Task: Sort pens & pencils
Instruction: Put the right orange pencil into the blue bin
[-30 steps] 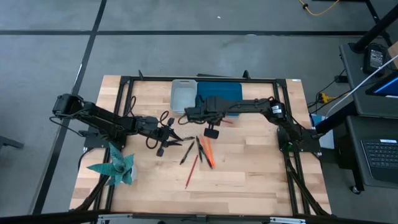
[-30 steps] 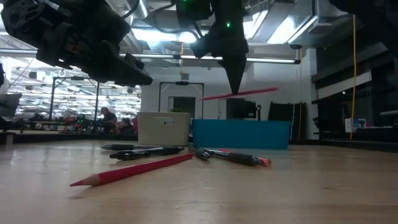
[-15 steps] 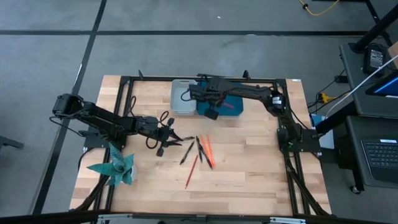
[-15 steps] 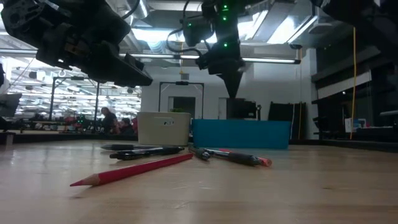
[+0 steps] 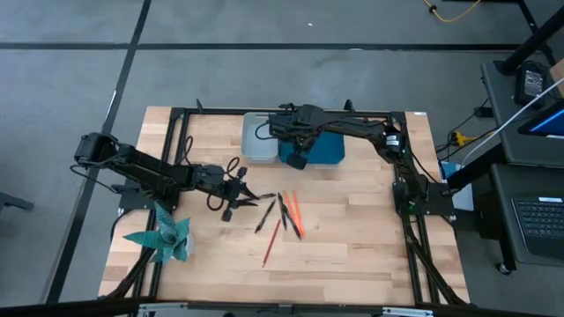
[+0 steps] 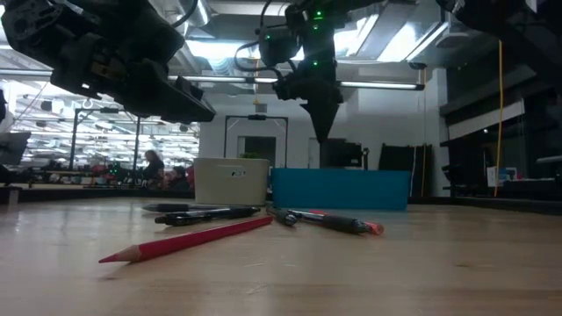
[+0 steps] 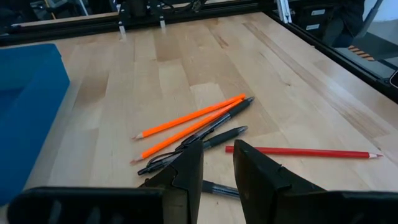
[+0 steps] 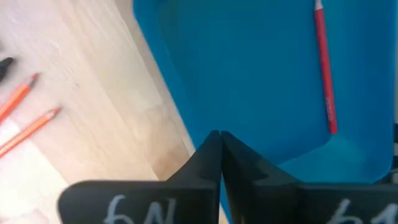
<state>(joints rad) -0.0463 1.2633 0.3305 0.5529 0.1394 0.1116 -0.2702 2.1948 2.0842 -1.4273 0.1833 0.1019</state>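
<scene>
Drop step: I'm hovering right gripper (image 8: 219,144), closed and empty, over blue bin (image 8: 249,62) holding a red pencil (image 8: 325,74); next I'm probably fetching another pencil from pile (image 5: 284,214); left gripper (image 7: 216,163) is waiting open there.

My right gripper (image 5: 298,162) hangs raised at the far middle, jaws closed together and empty. My left gripper (image 5: 249,197) is raised at left-centre, jaws parted, holding nothing.

Both arms dark, jointed, with looping black cables; right hand (image 8: 219,149) has wedge-shaped black fingers, white lettering on its housing, green indicator lights above.
</scene>
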